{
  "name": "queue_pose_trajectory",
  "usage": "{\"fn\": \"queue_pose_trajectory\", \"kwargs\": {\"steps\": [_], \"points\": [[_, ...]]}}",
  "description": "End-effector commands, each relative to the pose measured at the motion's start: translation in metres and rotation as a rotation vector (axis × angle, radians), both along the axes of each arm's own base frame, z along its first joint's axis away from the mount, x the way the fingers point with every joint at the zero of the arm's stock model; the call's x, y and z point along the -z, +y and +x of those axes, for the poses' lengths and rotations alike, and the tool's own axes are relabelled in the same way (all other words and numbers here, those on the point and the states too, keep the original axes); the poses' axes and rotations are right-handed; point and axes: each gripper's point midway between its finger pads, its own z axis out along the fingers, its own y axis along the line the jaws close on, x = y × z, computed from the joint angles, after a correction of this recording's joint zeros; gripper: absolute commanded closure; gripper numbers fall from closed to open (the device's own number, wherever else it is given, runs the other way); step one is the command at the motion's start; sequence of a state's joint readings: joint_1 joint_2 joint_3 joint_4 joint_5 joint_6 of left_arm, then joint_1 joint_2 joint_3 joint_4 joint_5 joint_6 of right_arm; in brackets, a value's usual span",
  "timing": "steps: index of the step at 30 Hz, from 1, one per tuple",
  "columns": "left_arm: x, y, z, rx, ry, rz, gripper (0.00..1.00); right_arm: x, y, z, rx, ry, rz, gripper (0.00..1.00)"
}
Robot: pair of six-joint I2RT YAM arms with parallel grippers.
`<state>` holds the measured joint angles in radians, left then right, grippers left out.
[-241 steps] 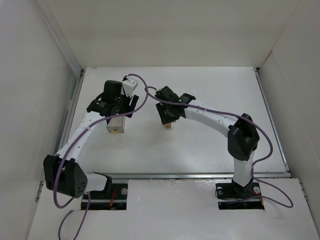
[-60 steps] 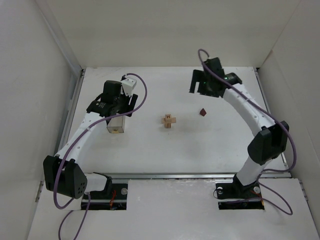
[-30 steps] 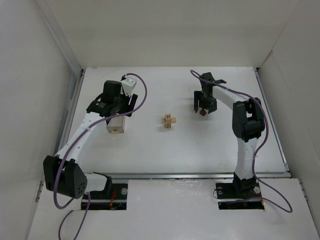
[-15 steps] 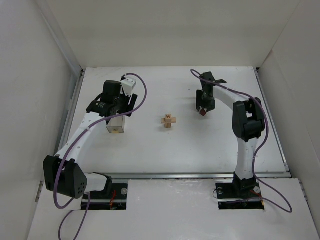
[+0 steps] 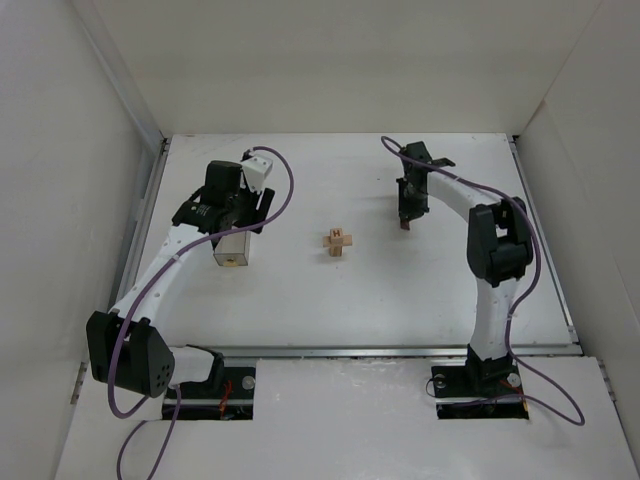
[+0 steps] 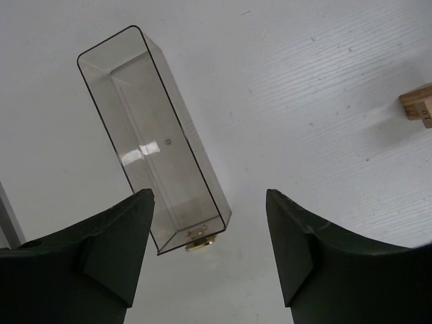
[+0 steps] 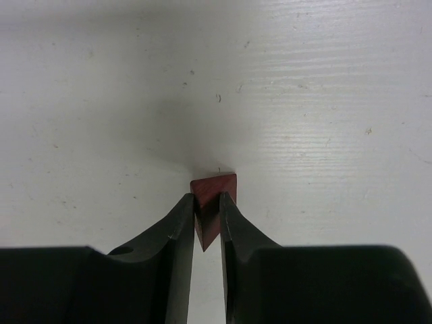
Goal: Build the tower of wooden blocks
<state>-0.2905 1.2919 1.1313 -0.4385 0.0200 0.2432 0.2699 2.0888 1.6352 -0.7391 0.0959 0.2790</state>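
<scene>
The wood block tower (image 5: 339, 241) is a small cross of light-tan bars at the table's middle; one bar end shows in the left wrist view (image 6: 420, 104). A dark reddish-brown block (image 7: 214, 196) sits on the table to its right. My right gripper (image 7: 206, 202) is shut on this block, its fingers pinching both sides; from above the gripper (image 5: 406, 220) mostly hides the block. My left gripper (image 6: 209, 206) is open and empty above the end of a clear plastic box (image 6: 152, 142).
The clear rectangular box (image 5: 231, 249) lies at the left of the table, a brass fitting (image 6: 199, 244) at its near end. White walls enclose the table at left, back and right.
The right arm swung from the tan cross down onto the reddish-brown block and its fingers closed on it. The left arm and the tan cross have not moved.
</scene>
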Motion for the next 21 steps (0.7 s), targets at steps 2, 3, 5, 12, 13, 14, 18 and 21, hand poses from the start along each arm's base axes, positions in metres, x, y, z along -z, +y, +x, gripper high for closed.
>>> {"fn": "queue_pose_trajectory", "kwargs": {"steps": [2, 3, 5, 12, 13, 14, 18, 21], "points": [[-0.023, -0.002, 0.007, 0.028, -0.064, -0.008, 0.36, -0.04, 0.012, 0.011, -0.044, -0.112, 0.055, 0.97], [-0.023, -0.002, 0.007, 0.028, -0.064, -0.007, 0.36, -0.045, 0.012, 0.011, -0.044, -0.123, 0.058, 0.99], [-0.024, -0.009, 0.008, 0.063, -0.061, -0.023, 0.36, -0.057, 0.019, 0.01, -0.061, -0.141, 0.098, 1.0], [-0.046, -0.039, 0.004, 0.251, -0.07, -0.075, 0.38, -0.141, 0.057, -0.003, -0.151, -0.3, 0.377, 1.0], [-0.053, -0.045, 0.004, 0.308, -0.095, -0.059, 0.38, -0.159, 0.06, 0.001, -0.162, -0.358, 0.429, 1.0], [-0.055, -0.046, 0.001, 0.34, -0.096, -0.049, 0.38, -0.166, 0.062, -0.004, -0.166, -0.374, 0.472, 1.0], [-0.094, -0.083, -0.007, 0.585, -0.196, -0.007, 0.37, -0.247, 0.086, -0.034, -0.255, -0.56, 0.71, 1.0], [-0.118, -0.117, -0.023, 0.813, -0.25, 0.002, 0.3, -0.284, 0.097, -0.057, -0.3, -0.652, 0.859, 1.0]]}}
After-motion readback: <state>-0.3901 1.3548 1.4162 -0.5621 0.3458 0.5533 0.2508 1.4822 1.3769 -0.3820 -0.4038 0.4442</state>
